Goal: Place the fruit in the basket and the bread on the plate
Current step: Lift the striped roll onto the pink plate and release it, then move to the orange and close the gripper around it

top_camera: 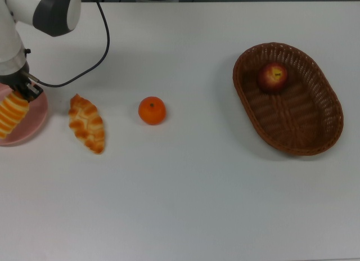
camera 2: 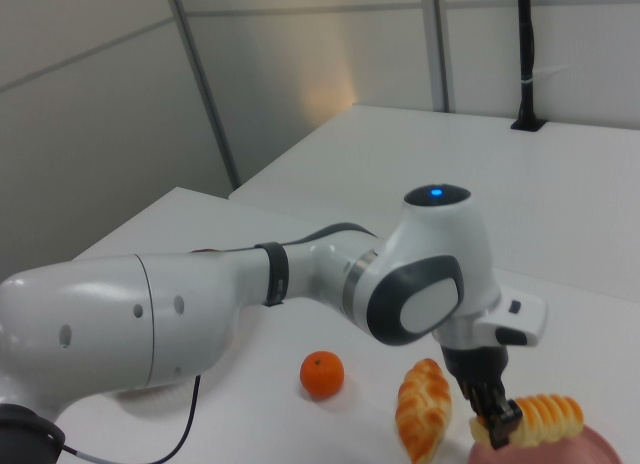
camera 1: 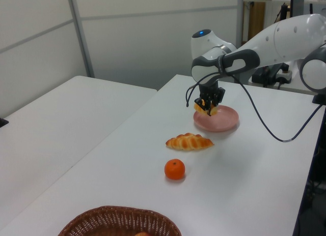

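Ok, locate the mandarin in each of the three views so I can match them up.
Top view: the mandarin lies left of centre, just right of the braided twist.
Left view: the mandarin sits low in the middle, nearer the camera than the braided twist.
Right view: the mandarin sits near the bottom, left of the braided twist.
Shared landmark: the braided twist, beside the mandarin in all three.

Loaf (top_camera: 10, 116) orange/cream stripes; plate (top_camera: 31, 126) pink; basket (top_camera: 326, 131) dk brown.
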Controlling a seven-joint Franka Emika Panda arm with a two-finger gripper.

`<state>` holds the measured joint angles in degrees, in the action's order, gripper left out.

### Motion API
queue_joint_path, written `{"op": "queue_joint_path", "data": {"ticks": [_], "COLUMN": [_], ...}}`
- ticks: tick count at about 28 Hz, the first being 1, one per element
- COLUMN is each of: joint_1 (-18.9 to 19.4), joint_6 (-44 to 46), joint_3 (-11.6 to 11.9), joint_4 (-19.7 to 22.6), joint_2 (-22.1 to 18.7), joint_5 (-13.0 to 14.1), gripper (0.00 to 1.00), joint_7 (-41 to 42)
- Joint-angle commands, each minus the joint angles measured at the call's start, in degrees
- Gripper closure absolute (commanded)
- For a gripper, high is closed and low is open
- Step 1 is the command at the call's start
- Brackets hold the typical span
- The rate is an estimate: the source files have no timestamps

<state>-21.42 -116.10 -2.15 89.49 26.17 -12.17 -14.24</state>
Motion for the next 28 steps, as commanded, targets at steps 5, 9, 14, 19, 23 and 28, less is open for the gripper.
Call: {"op": "queue_joint_path", "data": {"ticks": [5, 9, 14, 19, 23, 28], "joint_1": [0.8, 0.6, 0.2, 0.5, 1.6, 6.0], "joint_6": [-0.6, -0.6, -0.5, 0.3, 3.2, 8.8], "joint_3": [0.1, 0.1, 0.1, -0.3, -1.1, -2.4], "joint_4": [1.9, 1.5, 1.4, 1.6, 1.8, 2.2], "joint_2": [-0.5, -0.5, -0.9, -3.7, -5.9, -7.7], "joint_5": [-2.9, -2.4, -2.3, -2.0, -0.6, 0.8], "gripper": [0.0, 0.0, 0.0, 0.0, 0.0, 0.0], "joint_7": [0.5, 0.9, 1.1, 1.1, 1.9, 6.9]}}
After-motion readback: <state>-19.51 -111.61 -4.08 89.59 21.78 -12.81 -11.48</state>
